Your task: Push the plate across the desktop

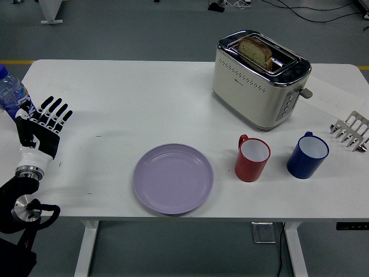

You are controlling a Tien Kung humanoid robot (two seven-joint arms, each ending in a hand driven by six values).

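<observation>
purple plate (173, 179) lies well right of the left hand (40, 130), fingers spread.

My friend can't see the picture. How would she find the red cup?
Start at the big silver toaster at the back of the white table. In front of it, two cups stand side by side. The red cup is the one nearer the purple plate; the other cup is blue.
</observation>
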